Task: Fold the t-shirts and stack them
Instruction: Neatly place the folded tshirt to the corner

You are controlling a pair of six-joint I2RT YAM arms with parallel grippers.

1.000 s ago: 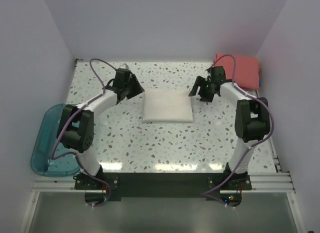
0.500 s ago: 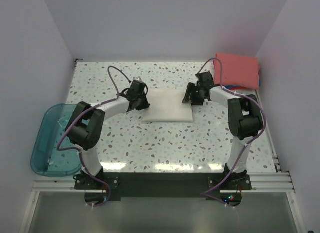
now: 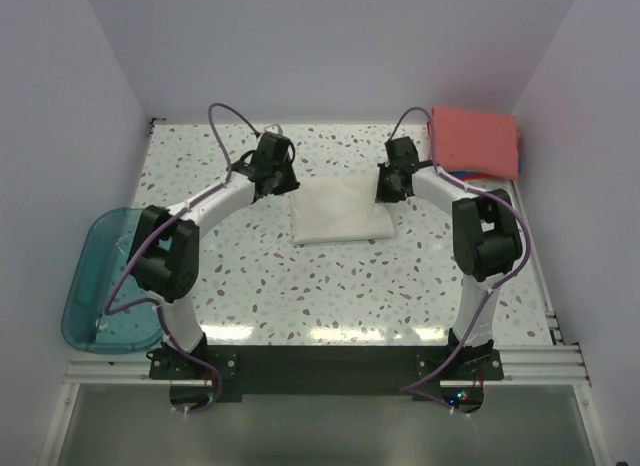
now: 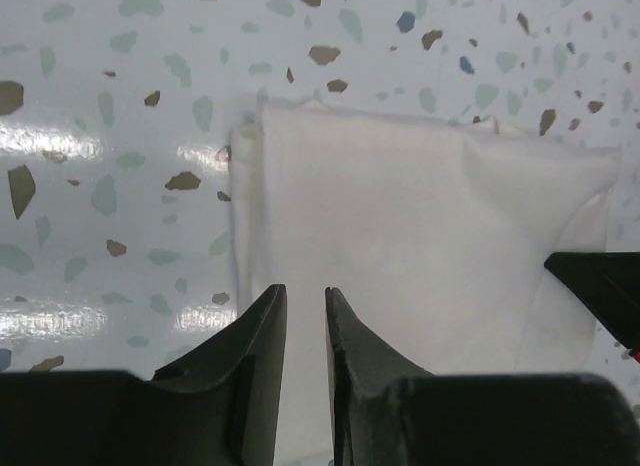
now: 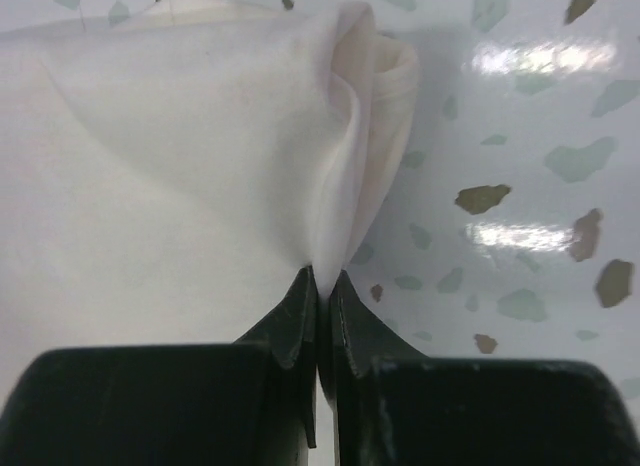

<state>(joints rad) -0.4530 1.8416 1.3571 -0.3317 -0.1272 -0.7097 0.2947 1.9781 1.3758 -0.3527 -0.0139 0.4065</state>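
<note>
A folded cream-white t-shirt (image 3: 340, 211) lies mid-table. In the right wrist view my right gripper (image 5: 322, 273) is shut on a raised fold of its edge (image 5: 345, 136), and the cloth bunches at the fingertips. From above, this gripper (image 3: 388, 186) sits at the shirt's far right corner. My left gripper (image 3: 283, 181) is at the far left corner. Its jaws (image 4: 302, 289) stand a narrow gap apart over flat white cloth (image 4: 420, 226); whether they pinch it is unclear. A folded coral-red t-shirt (image 3: 475, 141) lies at the back right, with a blue edge (image 3: 520, 164) beneath it.
A translucent teal tub (image 3: 100, 276) hangs over the table's left edge. The speckled tabletop (image 3: 330, 286) stretches between the shirt and the arm bases. Walls close in the back and both sides. The right gripper's black tip (image 4: 600, 286) shows in the left wrist view.
Both grippers came in from beside the white shirt to its far corners. The right jaws shut on the cloth, the left jaws narrowed, and the shirt shifted and skewed slightly.
</note>
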